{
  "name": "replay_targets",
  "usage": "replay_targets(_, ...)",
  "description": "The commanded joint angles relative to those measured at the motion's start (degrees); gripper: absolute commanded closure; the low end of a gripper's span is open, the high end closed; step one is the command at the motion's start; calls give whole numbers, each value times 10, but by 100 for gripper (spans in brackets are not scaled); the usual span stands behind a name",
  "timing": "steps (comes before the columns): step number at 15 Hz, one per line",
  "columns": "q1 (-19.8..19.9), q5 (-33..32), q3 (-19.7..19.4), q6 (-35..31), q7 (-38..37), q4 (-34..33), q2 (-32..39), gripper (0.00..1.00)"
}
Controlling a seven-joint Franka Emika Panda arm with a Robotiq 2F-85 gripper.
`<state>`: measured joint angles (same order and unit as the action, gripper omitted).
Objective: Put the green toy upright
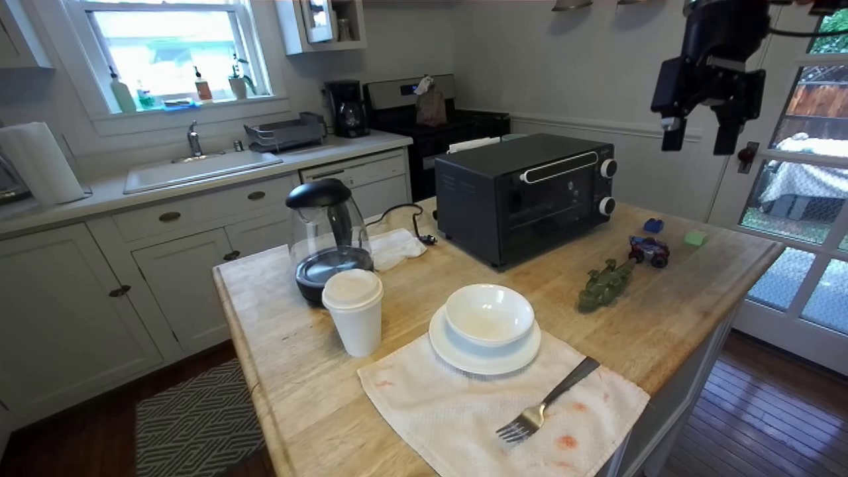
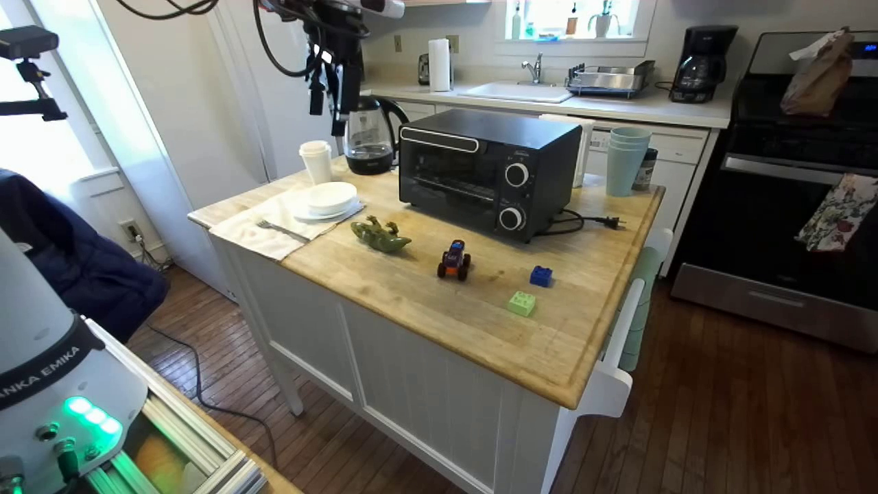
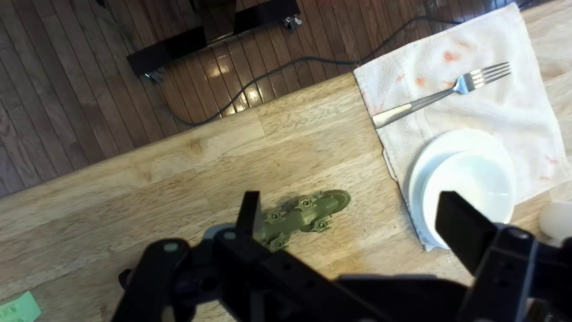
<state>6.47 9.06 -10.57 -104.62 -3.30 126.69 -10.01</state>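
Above tabletop (image 2: 425, 295), gripper (image 1: 699, 140) spread wide; green toy (image 3: 296, 220) feet-up (wrist view: tail, probably, hidden behind gripper).

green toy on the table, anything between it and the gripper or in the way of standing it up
Nothing visible stands between the open gripper above and the green toy, which lies feet up on the wooden table. The toy truck sits near one end, apart from it, and probably leaves room for turning.
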Motion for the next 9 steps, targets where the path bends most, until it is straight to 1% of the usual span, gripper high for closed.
replay_targets(1,13,-2,7,-82,-22,54,13,0)
replay_targets(4,16,3,6,-169,-27,100,19,0)
replay_targets(9,12,61,3,-299,-3,152,39,0)
